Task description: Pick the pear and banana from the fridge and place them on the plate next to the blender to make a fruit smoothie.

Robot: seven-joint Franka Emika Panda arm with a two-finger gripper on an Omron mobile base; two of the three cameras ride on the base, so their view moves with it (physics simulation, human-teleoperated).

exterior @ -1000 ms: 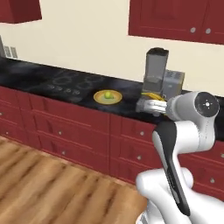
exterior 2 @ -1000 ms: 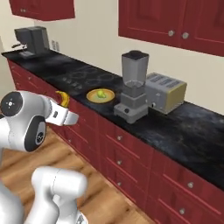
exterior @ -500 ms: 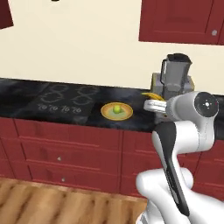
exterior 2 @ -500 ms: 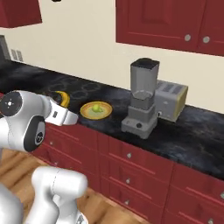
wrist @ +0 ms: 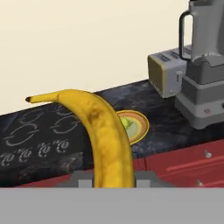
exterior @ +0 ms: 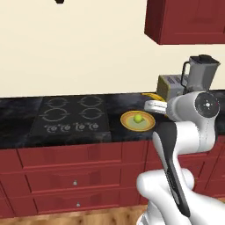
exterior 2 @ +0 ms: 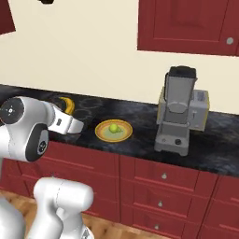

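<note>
A yellow banana (wrist: 103, 135) is held clamped between the closed jaws, its long axis running up and away from them toward its dark tip. Beyond it, near the front edge of the dark surface (exterior: 17, 132), a small round plate (exterior: 138, 121) is seen, already carrying a small greenish fruit, taken to be the pear (exterior: 138, 117). The plate lies ahead of the jaws and slightly right in the hand view. Farther right, the blender (exterior 2: 176, 112) stands beside the plate.
</note>
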